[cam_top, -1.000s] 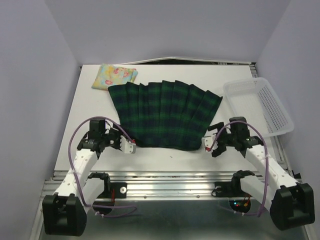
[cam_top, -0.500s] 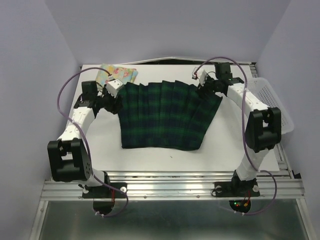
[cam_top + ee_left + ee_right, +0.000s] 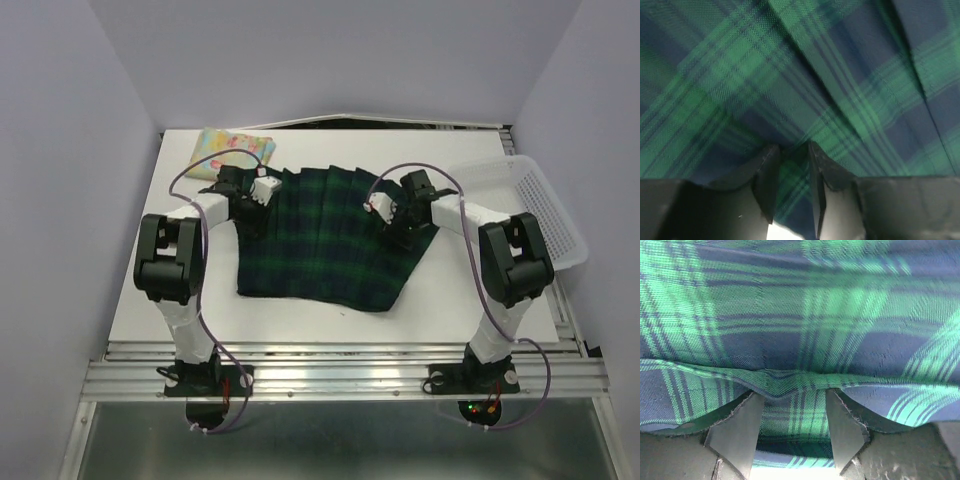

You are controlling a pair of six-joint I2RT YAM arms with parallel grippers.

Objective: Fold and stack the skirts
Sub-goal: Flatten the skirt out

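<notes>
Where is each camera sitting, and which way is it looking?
Top external: high above and behind the arms, looking down on the table, plaid skirt, flowered skirt and basket; both arms show.
Left wrist: on the left arm, looking along the left gripper at plaid cloth; its two fingers show.
Right wrist: likewise on the right arm, past the right gripper; two fingers show.
Shared: all see the plaid skirt.
</notes>
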